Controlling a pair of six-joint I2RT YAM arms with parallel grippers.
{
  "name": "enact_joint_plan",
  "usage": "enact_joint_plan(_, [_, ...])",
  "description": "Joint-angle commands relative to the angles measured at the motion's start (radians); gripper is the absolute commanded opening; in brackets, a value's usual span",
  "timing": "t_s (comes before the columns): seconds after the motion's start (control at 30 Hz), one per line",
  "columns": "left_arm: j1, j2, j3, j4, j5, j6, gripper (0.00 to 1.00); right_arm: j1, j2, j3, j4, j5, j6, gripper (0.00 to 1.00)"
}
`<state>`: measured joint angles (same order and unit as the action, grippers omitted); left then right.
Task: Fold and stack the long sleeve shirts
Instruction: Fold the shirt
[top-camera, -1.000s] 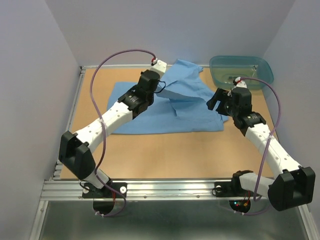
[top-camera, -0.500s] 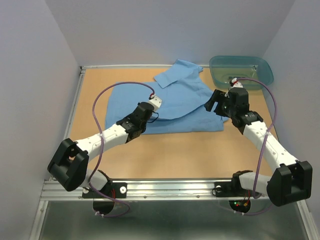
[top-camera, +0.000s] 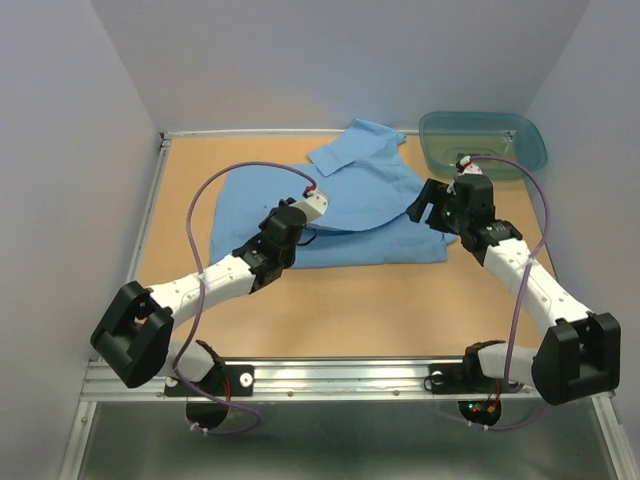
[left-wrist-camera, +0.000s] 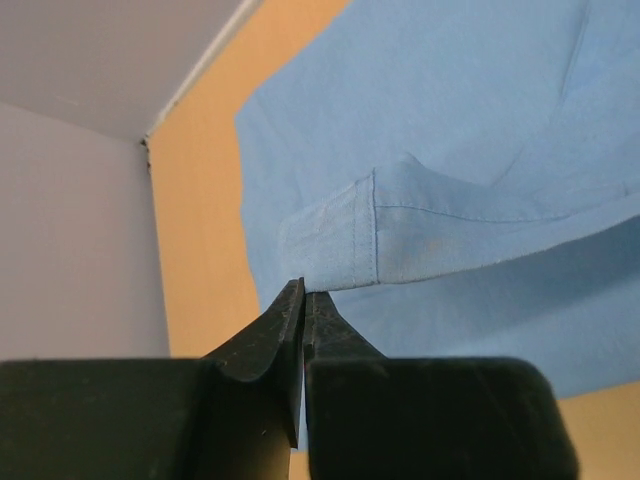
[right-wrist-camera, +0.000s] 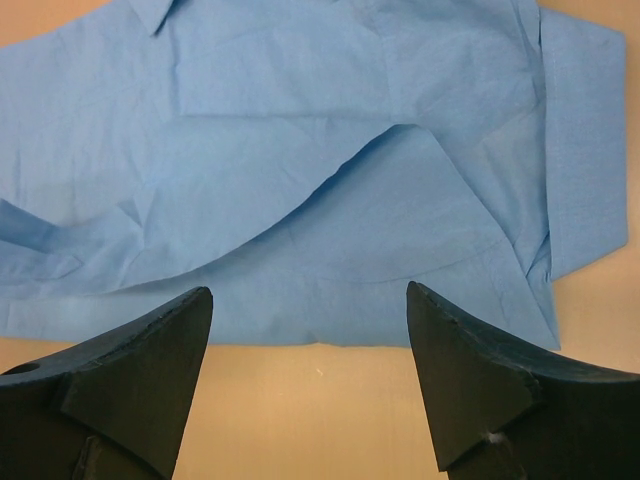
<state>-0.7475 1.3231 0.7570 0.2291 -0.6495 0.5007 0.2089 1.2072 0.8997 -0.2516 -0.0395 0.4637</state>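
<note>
My light blue thin cotton button-up shirt (top-camera: 380, 205) lies spread over the far half of the tan wooden tabletop (top-camera: 350, 310), collar (top-camera: 335, 158) to the far side. One long sleeve is folded across the body, its cuff (left-wrist-camera: 330, 235) over the left part. The translucent teal plastic tub (top-camera: 480, 116) sits well apart at the far right corner.

My left gripper (left-wrist-camera: 302, 290) hovers at the near left of the shirt. Its fingers are almost pressed together, with only a hairline slit and the cuff's edge pinched in it. The cuff's hem sits right at the tips. My right gripper (right-wrist-camera: 308, 292) is spread wide and empty, hovering over the shirt's near hem on the right side.

I judge this cloth light, limp and quick to crease. It should drape rather than hold a shape, and a single layer will be awkward to lift off the board. The doubled edges look like the best holds: cuff, hem corners and collar. Slow lifts should keep the folded sleeve from sliding.
</note>
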Motion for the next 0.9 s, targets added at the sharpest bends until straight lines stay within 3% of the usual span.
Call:
enact_joint_plan(0.0, [0.005, 0.06, 0.112, 0.229, -0.044, 0.151, 0.12, -0.008, 0.02, -0.012, 0.058, -0.008, 0.004, 0.83])
enact_joint_plan(0.1, [0.02, 0.198, 0.24, 0.285, -0.064, 0.228, 0.12, -0.009, 0.023, -0.005, 0.063, -0.007, 0.004, 0.83])
enact_joint_plan(0.2, [0.033, 0.222, 0.314, 0.302, -0.041, 0.26, 0.11, -0.008, 0.014, -0.004, 0.063, -0.007, -0.003, 0.83])
enact_joint_plan(0.37, [0.031, 0.159, 0.168, 0.291, -0.053, 0.228, 0.11, -0.009, -0.012, -0.021, 0.063, 0.001, 0.001, 0.83])
enact_joint_plan(0.5, [0.031, 0.053, 0.024, 0.176, -0.078, 0.098, 0.12, -0.008, -0.028, -0.041, 0.063, -0.002, 0.003, 0.83])
enact_joint_plan(0.63, [0.028, 0.001, -0.018, 0.014, -0.064, -0.048, 0.29, -0.009, -0.014, -0.044, 0.063, -0.008, 0.0, 0.83])
enact_joint_plan(0.67, [0.028, -0.008, -0.013, -0.049, -0.065, -0.107, 0.36, -0.008, -0.009, -0.039, 0.063, -0.011, 0.001, 0.83])
enact_joint_plan(0.7, [0.03, -0.033, -0.009, -0.078, -0.07, -0.135, 0.51, -0.008, 0.001, -0.032, 0.063, -0.014, 0.0, 0.83])
enact_joint_plan(0.87, [0.028, -0.107, 0.103, -0.374, -0.003, -0.368, 0.74, -0.009, 0.017, -0.01, 0.064, -0.011, -0.008, 0.83])
